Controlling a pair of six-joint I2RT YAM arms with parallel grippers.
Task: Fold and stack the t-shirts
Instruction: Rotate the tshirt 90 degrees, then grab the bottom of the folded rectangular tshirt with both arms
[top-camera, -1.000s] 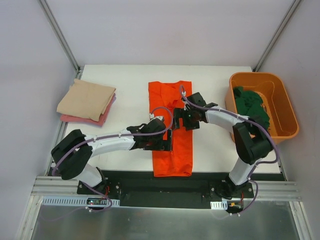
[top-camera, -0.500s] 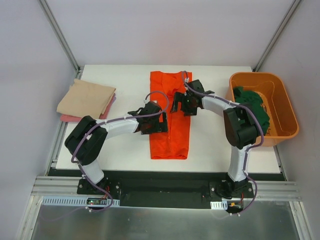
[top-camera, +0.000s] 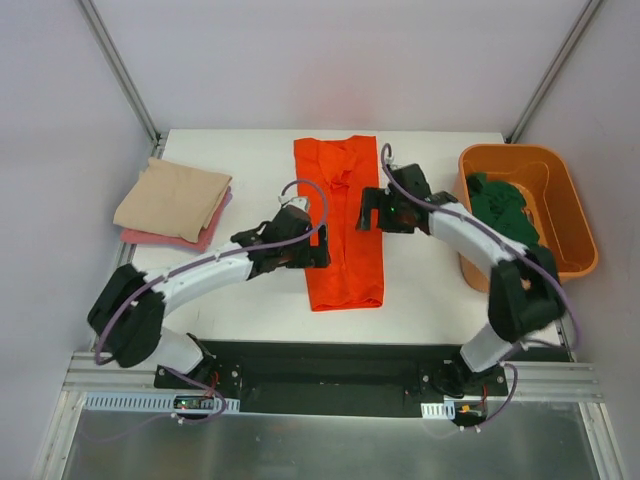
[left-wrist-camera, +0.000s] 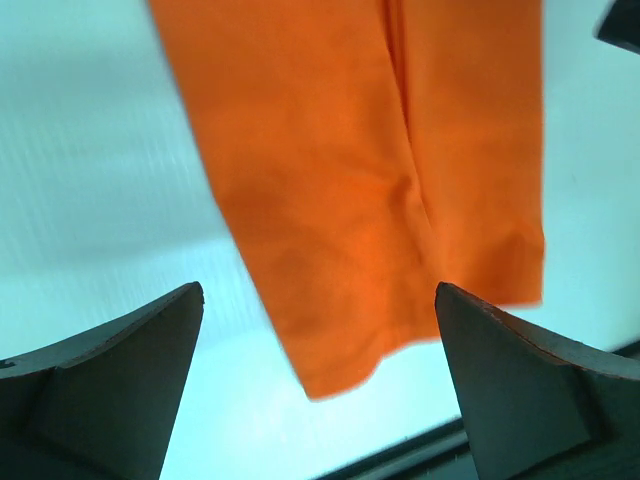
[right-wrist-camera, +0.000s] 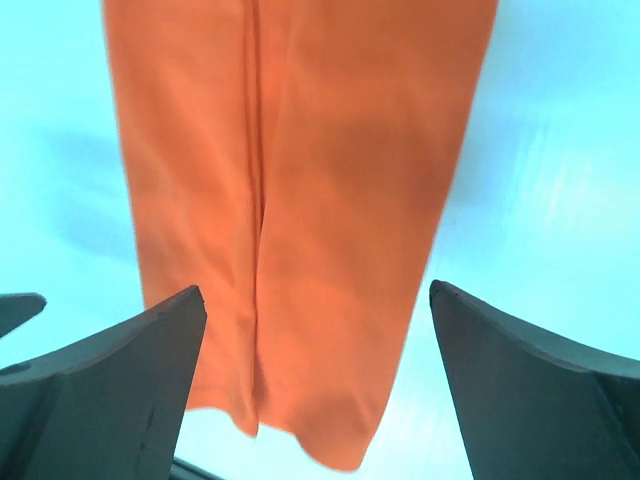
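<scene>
An orange t-shirt (top-camera: 342, 230), folded into a long strip, lies flat between 2 grippers. The left gripper (top-camera: 316, 254) and right gripper (top-camera: 366, 212) gape wide, holding nothing. Left of the left gripper, a beige t-shirt (top-camera: 172, 198) tops a pink t-shirt (top-camera: 205, 238). Right of the right gripper, a green t-shirt (top-camera: 505, 205) fills a bin (top-camera: 510, 152).

A white table (top-camera: 250, 165) fills the enclosure, with plain pale grey walls (top-camera: 330, 60) on three sides. Slanted metal posts (top-camera: 120, 70) rise from its far corners. Along its near edge runs a black plate (top-camera: 330, 375), then an aluminium rail (top-camera: 565, 380) and dull sheet metal (top-camera: 320, 450); the light is soft and even
</scene>
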